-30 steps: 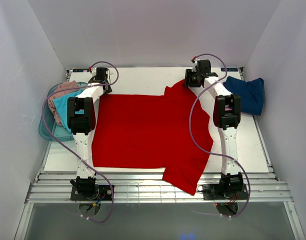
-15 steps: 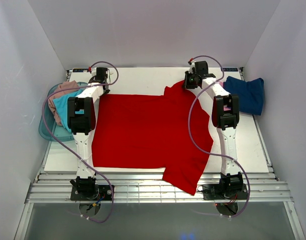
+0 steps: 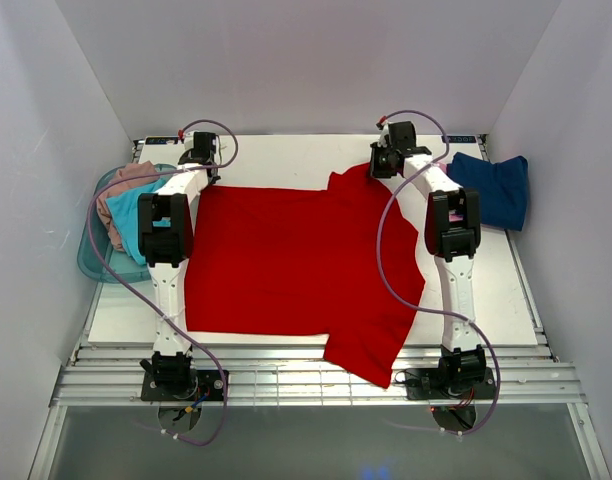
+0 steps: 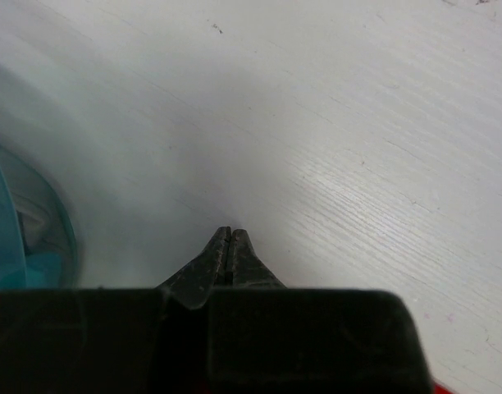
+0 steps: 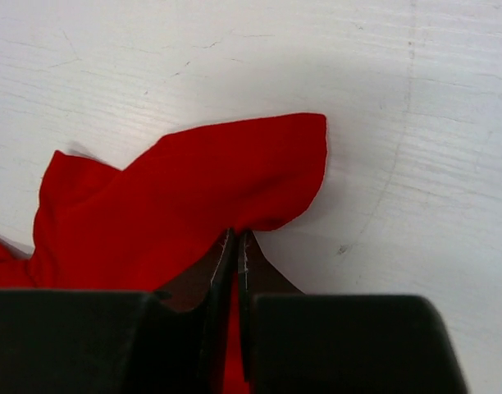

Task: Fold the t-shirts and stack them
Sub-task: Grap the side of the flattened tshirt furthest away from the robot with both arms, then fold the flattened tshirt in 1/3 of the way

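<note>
**Both grippers closed at the far edge of the red t-shirt**

Change over the last second: both sets of jaws went from parted to closed. The arms barely moved.

- Left gripper (image 4: 228, 236): clenched, tips together near the table's (image 3: 286, 155) far-left corner. Cannot tell if cloth is caught.
- Right gripper (image 5: 237, 238): clamped on the far sleeve's edge, with red cloth between the fingers.
- Red t-shirt (image 3: 286, 260): spread flat across the table's middle. Its long axis runs left-right, hem toward the table's left, sleeves and collar end toward its right. The near sleeve hangs over the table's near edge.
- Navy t-shirt (image 3: 491, 185): bunched at the table's far-right edge.
- Tub (image 3: 89, 262): off the table's left edge, holding bunched cloth.
</note>
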Available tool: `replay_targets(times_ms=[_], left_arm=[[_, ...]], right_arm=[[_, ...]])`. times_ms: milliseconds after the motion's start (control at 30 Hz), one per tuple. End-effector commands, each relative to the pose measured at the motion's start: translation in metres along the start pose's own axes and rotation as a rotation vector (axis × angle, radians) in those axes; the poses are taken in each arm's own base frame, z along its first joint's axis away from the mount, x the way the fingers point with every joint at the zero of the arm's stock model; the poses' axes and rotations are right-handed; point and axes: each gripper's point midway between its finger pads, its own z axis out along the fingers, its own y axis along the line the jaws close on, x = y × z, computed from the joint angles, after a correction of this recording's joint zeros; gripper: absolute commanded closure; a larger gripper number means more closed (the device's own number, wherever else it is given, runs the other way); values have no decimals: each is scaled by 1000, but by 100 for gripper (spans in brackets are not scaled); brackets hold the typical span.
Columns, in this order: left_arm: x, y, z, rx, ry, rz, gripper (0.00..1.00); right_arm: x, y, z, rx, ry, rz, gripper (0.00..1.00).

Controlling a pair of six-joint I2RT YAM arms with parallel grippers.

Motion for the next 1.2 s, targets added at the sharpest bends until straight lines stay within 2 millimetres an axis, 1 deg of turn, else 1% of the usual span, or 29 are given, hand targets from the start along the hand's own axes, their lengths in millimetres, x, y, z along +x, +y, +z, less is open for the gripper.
replay_targets(times_ms=[0, 33, 67, 100, 133, 167, 200, 233, 267, 300, 333, 367, 400, 433, 467, 500, 533, 567, 600, 667, 700, 733, 767, 800, 833, 900, 933, 1133, 1167], left_arm=[[-29, 9, -20, 0, -55, -40, 100], [-23, 12, -21, -1, -47, -40, 100], [-23, 13, -24, -1, -51, -48, 100], [-29, 13, -33, 7, -65, -70, 100], [-22, 16, -34, 7, -59, -72, 100], [-21, 18, -36, 12, -61, -78, 100], [-29, 18, -46, 23, -81, -92, 100], [-31, 18, -49, 31, -93, -110, 100], [-21, 21, -50, 29, -78, -108, 100], [-22, 23, -54, 30, -85, -117, 100], [-32, 24, -64, 40, -115, -142, 100], [-24, 28, -66, 34, -105, -140, 100], [-26, 29, -71, 38, -119, -150, 100], [-36, 32, -82, 46, -146, -166, 100], [-36, 35, -86, 43, -152, -173, 100], [-29, 38, -88, 40, -147, -169, 100], [-32, 39, -92, 46, -161, -176, 100], [-40, 42, -103, 54, -184, -186, 100], [-34, 44, -104, 52, -175, -183, 100], [-37, 47, -113, 60, -184, -184, 100], [-30, 48, -114, 62, -169, -180, 100], [-26, 49, -115, 61, -162, -176, 100], [-26, 51, -120, 62, -164, -179, 100], [-22, 53, -121, 59, -160, -178, 100], [-13, 56, -120, 51, -142, -171, 100], [-7, 60, -123, 47, -125, -167, 100], [1, 62, -123, 42, -110, -160, 100], [20, 75, -132, 16, -72, -142, 100], [25, 77, -132, 11, -60, -138, 100]], right_arm=[[-43, 15, -46, 14, -95, -62, 92], [-45, 16, -52, 20, -99, -69, 92], [-52, 21, -63, 19, -118, -80, 92], [-52, 21, -67, 23, -117, -92, 92], [-53, 24, -76, 22, -121, -100, 92], [-51, 27, -80, 21, -119, -105, 92], [-49, 30, -83, 20, -118, -111, 92], [-46, 33, -91, 18, -115, -120, 92], [-43, 35, -94, 18, -110, -122, 92], [-40, 38, -96, 15, -106, -128, 92], [-44, 43, -105, 13, -120, -137, 92], [-32, 43, -105, 12, -96, -134, 92], [-28, 47, -107, 9, -91, -140, 92], [-30, 53, -116, 6, -105, -147, 92], [-17, 52, -115, 8, -78, -147, 92], [-12, 58, -117, 2, -70, -157, 92], [-12, 63, -125, 4, -79, -165, 92], [-8, 65, -128, 4, -72, -171, 92], [6, 68, -128, 8, -47, -177, 92], [7, 77, -141, 5, -64, -190, 92], [21, 79, -141, 6, -40, -190, 92], [19, 82, -150, 12, -54, -192, 92], [22, 85, -153, 12, -56, -194, 92], [34, 84, -154, 20, -35, -183, 92], [31, 87, -164, 19, -51, -184, 92], [37, 90, -170, 28, -51, -189, 92], [42, 91, -177, 33, -50, -192, 92], [53, 95, -201, 53, -46, -202, 92], [59, 95, -202, 53, -35, -200, 92]])
